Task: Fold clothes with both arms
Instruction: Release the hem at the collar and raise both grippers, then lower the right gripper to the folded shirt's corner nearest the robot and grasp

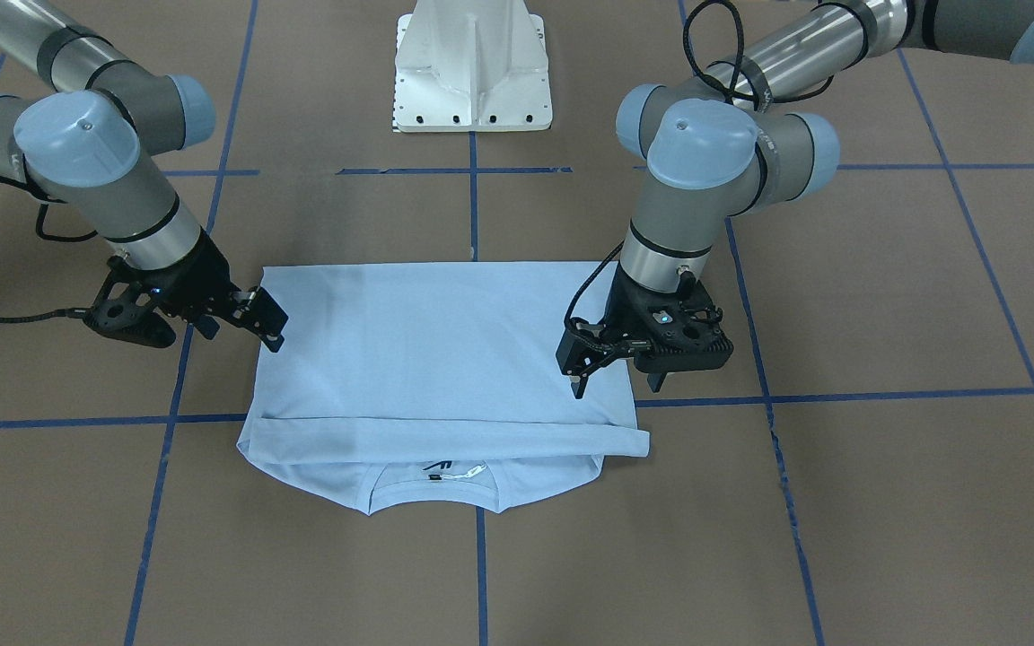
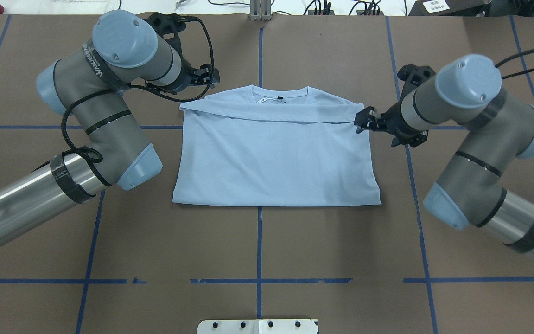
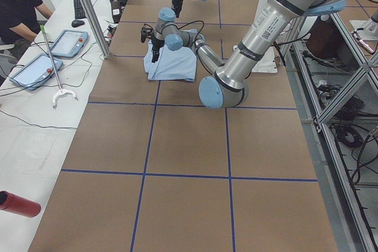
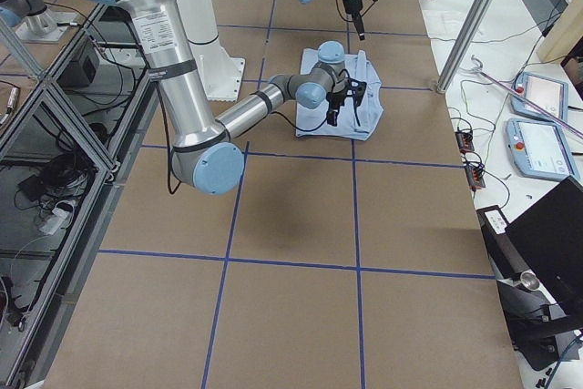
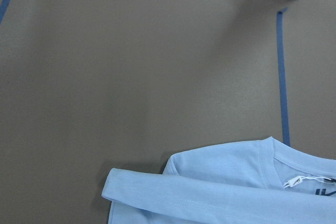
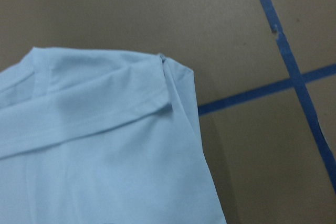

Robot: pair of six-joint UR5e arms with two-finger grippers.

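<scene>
The clothes are one pale blue T-shirt [image 1: 436, 359] lying flat on the brown table. Its lower part is folded up, so a folded hem edge [image 2: 267, 116] lies just below the collar [image 2: 280, 95] and neck label. My left gripper [image 1: 616, 384] hovers open over the shirt's side edge near that hem, one finger above the cloth and one outside it. At the opposite side edge my right gripper [image 1: 243, 334] is open too and holds nothing. Both wrist views show only shirt corners [image 6: 168, 66] and table, no fingers.
The white pedestal base [image 1: 472, 72] stands behind the shirt. Blue tape lines [image 2: 260, 241] grid the brown table. In the exterior left view a person [image 3: 20, 10] sits by tablets [image 3: 35, 69] on a side bench, and a red cylinder [image 3: 18, 203] lies nearby.
</scene>
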